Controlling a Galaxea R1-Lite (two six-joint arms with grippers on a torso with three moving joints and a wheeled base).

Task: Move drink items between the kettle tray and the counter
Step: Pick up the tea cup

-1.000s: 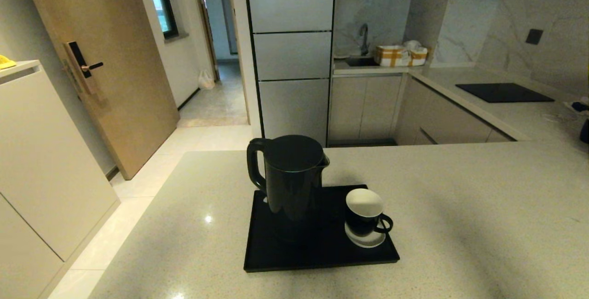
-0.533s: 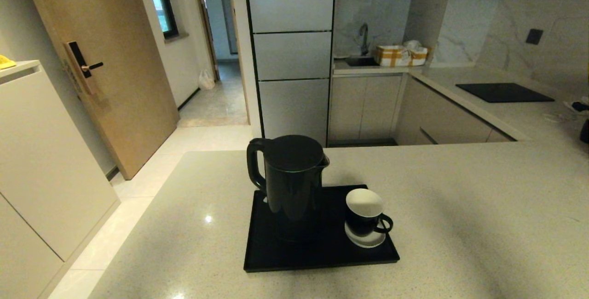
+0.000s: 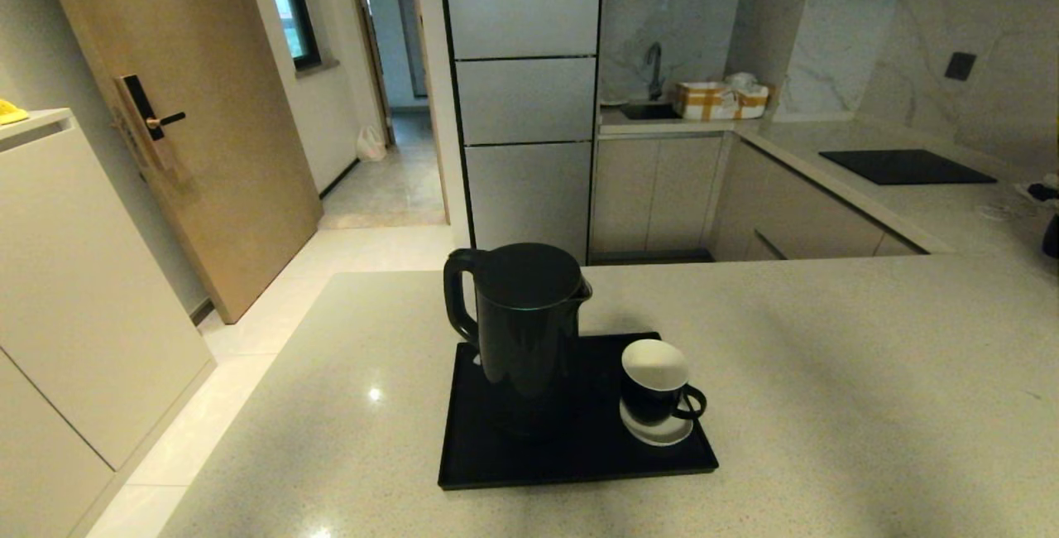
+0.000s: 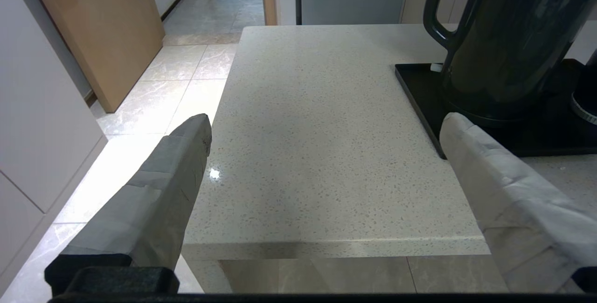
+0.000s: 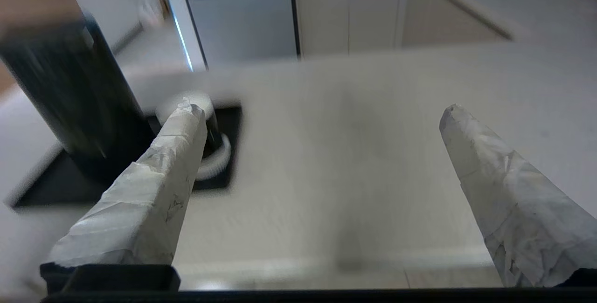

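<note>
Kettle (image 3: 525,327): tall, glossy black, standing upright on the kettle tray (image 3: 571,459), long axis vertical, handle turned toward the robot's left, spout toward the right.

Cup (image 3: 656,393): black outside, white inside, upright on a white saucer (image 3: 658,434) in the tray's right part, just beside the kettle, handle pointing right.

Tray: flat, black, low-rimmed, lying on the speckled beige counter (image 3: 827,356) near its front edge.

Head view: shows the kettle lid and whole tray (neither arm appears there).

Left gripper (image 4: 326,126): fingers spread wide, holding nothing, short of the counter's front edge, with the kettle ahead and off to its right.

Right gripper (image 5: 322,112): also spread wide and empty, above the counter's front edge; its blurred view places cup and kettle ahead to its left.
</note>
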